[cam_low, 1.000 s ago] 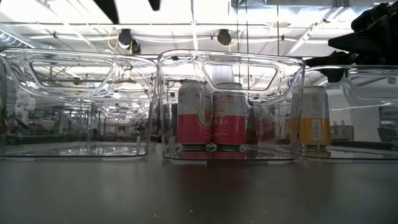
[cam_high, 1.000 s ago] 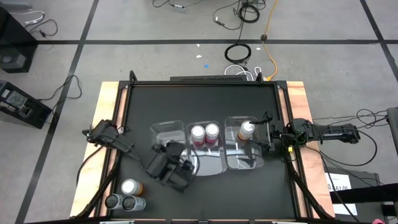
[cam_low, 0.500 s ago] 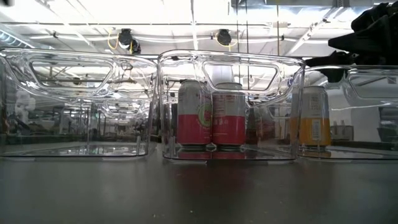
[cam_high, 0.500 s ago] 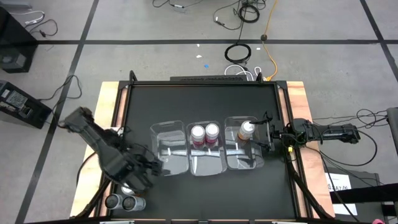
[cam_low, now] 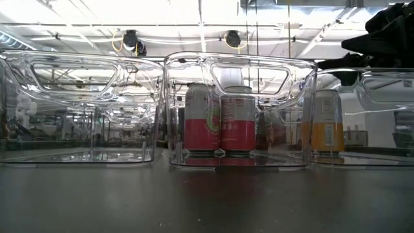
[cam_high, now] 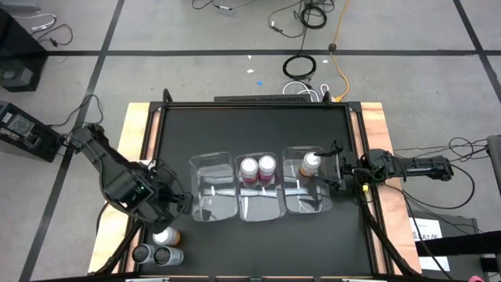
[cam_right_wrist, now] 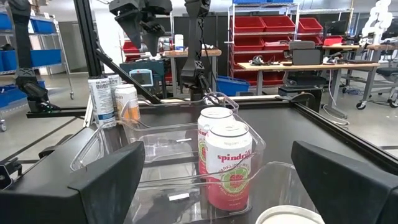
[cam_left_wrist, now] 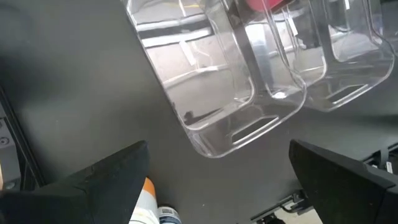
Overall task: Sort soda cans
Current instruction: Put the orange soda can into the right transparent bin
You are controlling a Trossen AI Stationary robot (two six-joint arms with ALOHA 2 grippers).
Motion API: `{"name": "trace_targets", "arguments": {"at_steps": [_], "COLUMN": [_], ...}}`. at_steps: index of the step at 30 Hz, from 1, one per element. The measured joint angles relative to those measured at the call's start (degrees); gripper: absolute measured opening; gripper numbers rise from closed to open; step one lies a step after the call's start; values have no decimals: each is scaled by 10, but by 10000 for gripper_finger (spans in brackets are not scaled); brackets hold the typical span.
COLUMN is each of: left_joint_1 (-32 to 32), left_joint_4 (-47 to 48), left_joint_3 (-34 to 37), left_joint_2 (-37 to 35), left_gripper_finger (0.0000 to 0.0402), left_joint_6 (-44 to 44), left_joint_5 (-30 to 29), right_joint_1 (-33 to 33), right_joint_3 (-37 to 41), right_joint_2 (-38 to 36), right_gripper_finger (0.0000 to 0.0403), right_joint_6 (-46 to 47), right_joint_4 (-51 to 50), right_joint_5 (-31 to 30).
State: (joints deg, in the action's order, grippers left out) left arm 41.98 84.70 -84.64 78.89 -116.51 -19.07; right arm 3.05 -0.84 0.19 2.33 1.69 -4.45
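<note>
Clear plastic, three bins in a row across the middle of your black desk [cam_high: 258, 133] — left bin [cam_high: 213, 197], middle bin [cam_high: 259, 196], right bin [cam_high: 307, 196].

- Left bin: nothing in it that you can see from above or from desk level.
- Middle bin: two red-pink cans [cam_high: 258, 167] upright, side by side and touching, toward the far end. Low view shows them the same way.
- Right bin: one orange can [cam_high: 311, 164] upright at the far end, about midway between the bin's side walls.
- Loose on the desk, near-left corner: second orange can [cam_high: 166, 236], with two silver-grey cans [cam_high: 156, 255] just beside it, closer to the edge. All three upright, well apart from the bins.

Your left end effector [cam_high: 174, 205] sits above the desk just left of the left bin, over the loose orange can. Fingers spread wide, nothing between them — its wrist view shows the bin's near end ahead and the orange can's top edge below.

Your right end effector [cam_high: 338, 174] waits at the right bin's outer wall, level with the orange can, fingers wide apart, holding nothing
</note>
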Motion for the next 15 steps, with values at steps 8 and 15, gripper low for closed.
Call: {"name": "trace_targets", "arguments": {"at_steps": [8,15], "left_joint_1": [0,0], "left_joint_4": [3,3], "left_joint_3": [0,0], "left_joint_2": [0,1], "left_gripper_finger": [393,393], "left_joint_6": [3,2], "left_joint_5": [-7,-5], "right_joint_1": [0,0], "right_joint_3": [0,0], "right_joint_2": [0,0], "right_gripper_finger": [398,398], "right_joint_6": [0,0], "right_joint_4": [0,0], "right_joint_5": [0,0]}}
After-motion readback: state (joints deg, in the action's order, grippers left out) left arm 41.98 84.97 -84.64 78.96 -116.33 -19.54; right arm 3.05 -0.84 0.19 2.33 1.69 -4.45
